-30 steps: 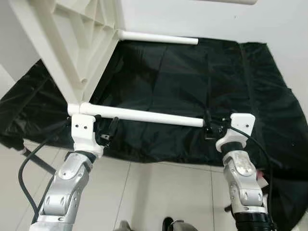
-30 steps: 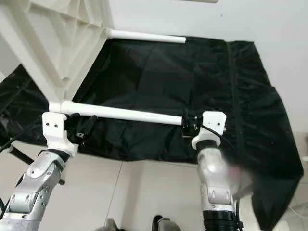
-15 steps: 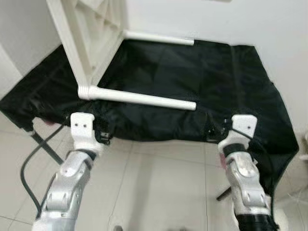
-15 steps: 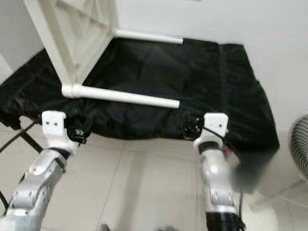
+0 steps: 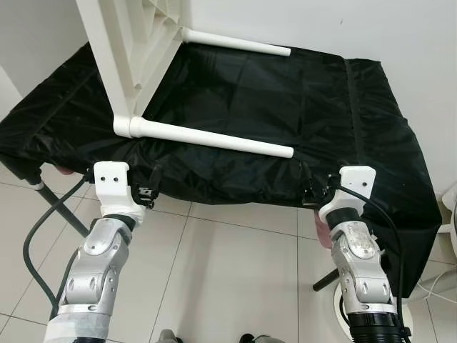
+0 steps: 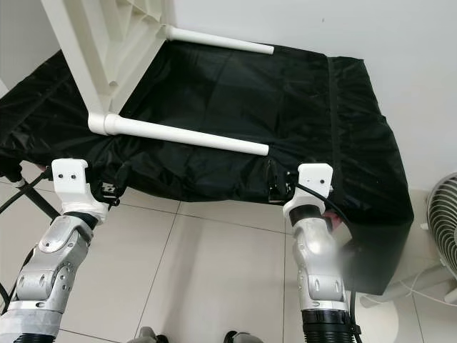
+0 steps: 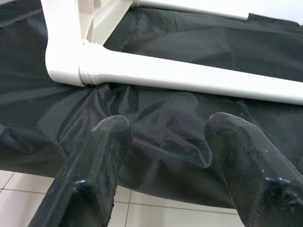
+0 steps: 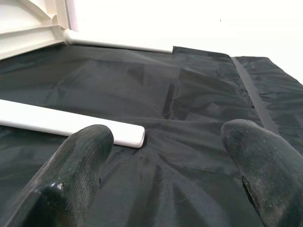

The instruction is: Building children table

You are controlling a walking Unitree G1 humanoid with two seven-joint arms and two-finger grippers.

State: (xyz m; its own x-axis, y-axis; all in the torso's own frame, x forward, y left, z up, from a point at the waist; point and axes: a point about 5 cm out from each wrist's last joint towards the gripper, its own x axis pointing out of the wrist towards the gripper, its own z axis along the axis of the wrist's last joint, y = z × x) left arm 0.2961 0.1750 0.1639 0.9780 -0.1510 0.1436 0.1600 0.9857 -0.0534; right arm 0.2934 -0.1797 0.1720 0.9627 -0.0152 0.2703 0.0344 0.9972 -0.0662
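A white children's table lies on its side on a black-covered surface (image 5: 343, 107). Its ribbed top panel (image 5: 128, 43) stands upright at the back left. The near leg (image 5: 214, 139) and the far leg (image 5: 235, 41) stick out level to the right. My left gripper (image 5: 148, 191) hangs open at the cover's front edge, below the near leg's joint (image 7: 78, 66). My right gripper (image 5: 312, 191) is open too, just in front of and below the near leg's free tip (image 8: 135, 136). Nothing sits between either pair of fingers (image 7: 94, 175).
The black cover drapes over the front and right edges. A dark folding stand leg (image 5: 53, 211) shows under the left side. A white fan (image 6: 443, 221) stands on the tiled floor (image 5: 235, 271) at the right. A white wall rises behind.
Both grippers have drawn back from the near leg, down to the cover's front edge. The view has pulled back and the table shows higher in it.
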